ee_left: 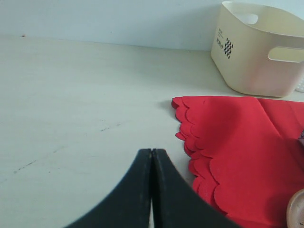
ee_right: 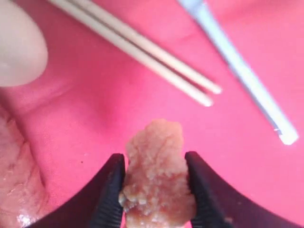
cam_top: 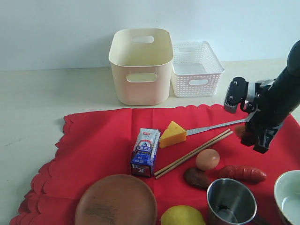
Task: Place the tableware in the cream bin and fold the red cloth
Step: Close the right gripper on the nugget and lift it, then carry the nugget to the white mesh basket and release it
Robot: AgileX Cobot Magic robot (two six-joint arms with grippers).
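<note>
Plate (cam_top: 116, 200): front of cloth, left of lemon, cut by the frame's lower edge.
Lemon (cam_top: 183, 216): between plate and cup, partly out of frame.
Cup (cam_top: 231, 201): upright on cloth, just right of lemon.
Bowl (cam_top: 288, 194): on cloth at right edge of exterior view, only partly visible.
Spoon (cam_top: 196, 178): dark head flat on cloth, just behind cup and touching egg; can't make out the handle.
Egg (cam_top: 207, 159) and sausage (cam_top: 243, 173): egg behind spoon, sausage to its right.
Chopsticks (cam_top: 193, 153): pair lying side by side, diagonal from carton's foot toward right gripper.
Knife (cam_top: 215, 126): flat on cloth behind chopsticks, near parallel, one end at cheese.
Cheese (cam_top: 172, 134) and carton (cam_top: 145, 152): mid-cloth, carton just left of cheese.
Cloth (cam_top: 103, 140): spread flat and unfolded, carrying all the tableware.
Bin (cam_top: 140, 68): upright on bare table behind cloth, basket (cam_top: 196, 69) just beside it on the right.
Right gripper (ee_right: 156, 159): low over cloth near far ends of chopsticks and knife; jaws narrow, pads against both sides of pink lump (ee_right: 154, 180). Can't tell if lump is off the cloth.
Left gripper (ee_left: 151, 156): jaws pressed together, gripping nothing, over bare table just beside cloth's scalloped left edge.
</note>
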